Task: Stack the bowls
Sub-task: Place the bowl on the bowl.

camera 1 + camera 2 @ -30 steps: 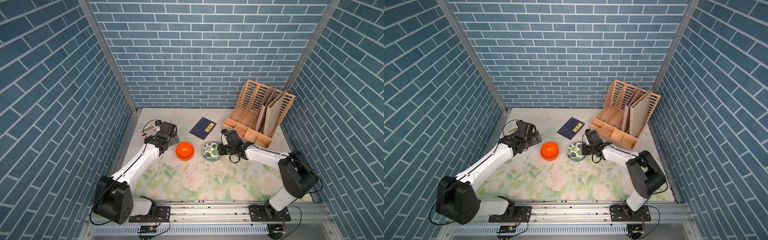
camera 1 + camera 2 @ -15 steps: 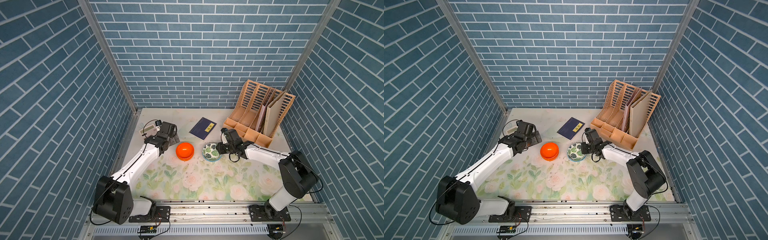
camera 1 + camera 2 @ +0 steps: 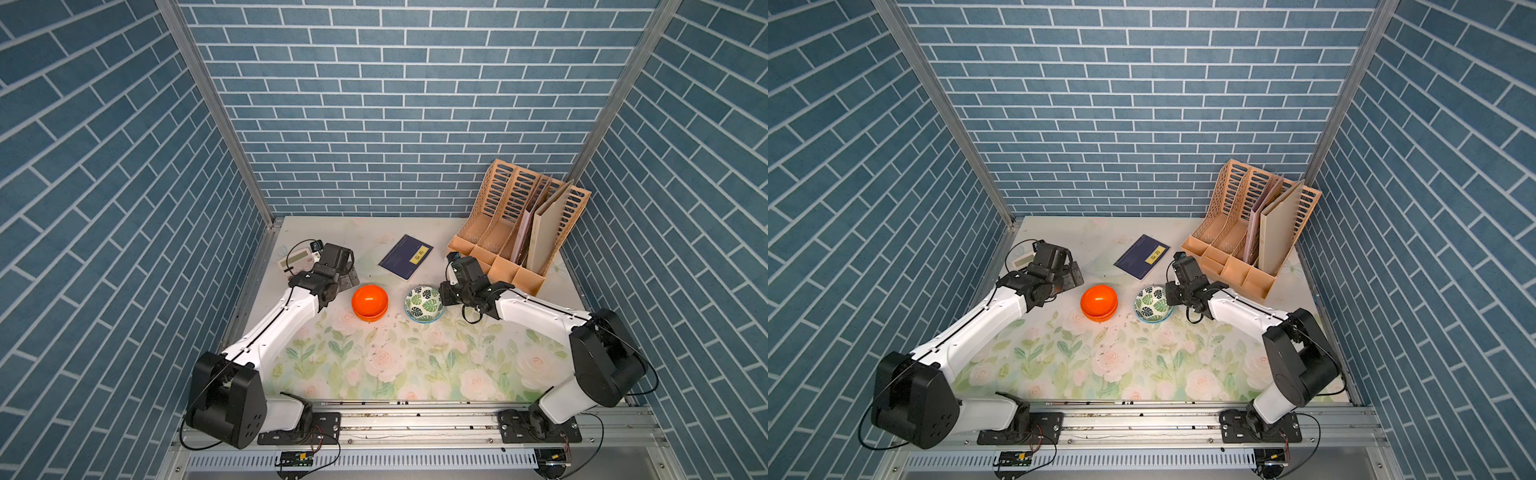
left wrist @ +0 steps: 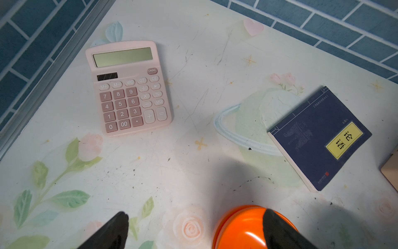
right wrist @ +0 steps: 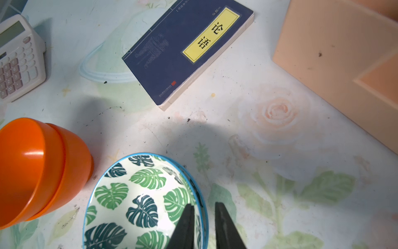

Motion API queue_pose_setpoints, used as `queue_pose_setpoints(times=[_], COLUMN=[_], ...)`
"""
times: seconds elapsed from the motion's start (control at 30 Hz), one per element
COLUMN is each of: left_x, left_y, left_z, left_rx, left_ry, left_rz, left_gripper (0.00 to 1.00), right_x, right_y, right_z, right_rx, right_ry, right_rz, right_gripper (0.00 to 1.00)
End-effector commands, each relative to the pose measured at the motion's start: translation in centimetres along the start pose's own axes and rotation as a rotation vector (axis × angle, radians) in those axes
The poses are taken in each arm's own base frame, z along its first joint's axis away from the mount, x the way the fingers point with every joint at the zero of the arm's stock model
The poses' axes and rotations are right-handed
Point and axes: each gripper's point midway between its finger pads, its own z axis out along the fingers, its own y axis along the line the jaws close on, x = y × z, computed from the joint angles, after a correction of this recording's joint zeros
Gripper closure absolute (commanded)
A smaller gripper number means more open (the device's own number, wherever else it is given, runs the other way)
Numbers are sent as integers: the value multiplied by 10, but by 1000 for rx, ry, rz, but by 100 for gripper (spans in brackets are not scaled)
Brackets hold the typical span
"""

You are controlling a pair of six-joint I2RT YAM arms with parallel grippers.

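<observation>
Clock on a top view, 12 = back wall (image 3: 374,124). The leaf-print bowl (image 3: 424,305) sits mid-table, nested orange bowls (image 3: 370,302) just beside it at 9. The right gripper (image 5: 203,205) is at its 3, jaws narrow, straddling the rim, can't tell if pinching yet. The left gripper (image 4: 196,212), at the orange pair's 10, gapes wide, empty. Right arm's nearer; I'd guess the carry goes toward 9

The front of the tabletop (image 3: 415,365) lay open and unobstructed. A narrow gap separated the orange bowls (image 3: 369,302) from the leaf-print bowl (image 3: 424,304). Behind them a book (image 3: 405,257), a calculator (image 4: 129,86) and a file rack (image 3: 473,239) crowded the back edge.
</observation>
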Motion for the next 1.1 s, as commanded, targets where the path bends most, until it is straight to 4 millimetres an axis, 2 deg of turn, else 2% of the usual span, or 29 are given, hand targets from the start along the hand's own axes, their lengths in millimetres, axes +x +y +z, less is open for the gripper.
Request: queue_pose_setpoints(times=[0.0, 0.1, 0.23, 0.57, 0.8, 1.07], left_x=[-5, -6, -5, -4, -2, -2], left_y=[4, 4, 5, 5, 6, 7], left_z=[-3, -4, -4, -5, -4, -3], left_rx=[-12, -13, -13, -12, -15, -16], left_ry=[-8, -12, -10, -10, -8, -7], left_rz=[-2, -3, -3, -5, -4, -2], left_gripper=[0, 0, 0, 0, 0, 0], right_x=[3, 2, 2, 10, 10, -1], right_y=[-1, 0, 1, 3, 1, 3], right_z=[-3, -4, -4, 6, 7, -4], right_rx=[2, -6, -12, -31, -25, -19], right_ry=[-10, -13, -21, -3, -2, -37], right_rz=[-4, -4, 0, 10, 13, 7], right_gripper=[77, 72, 71, 85, 86, 83])
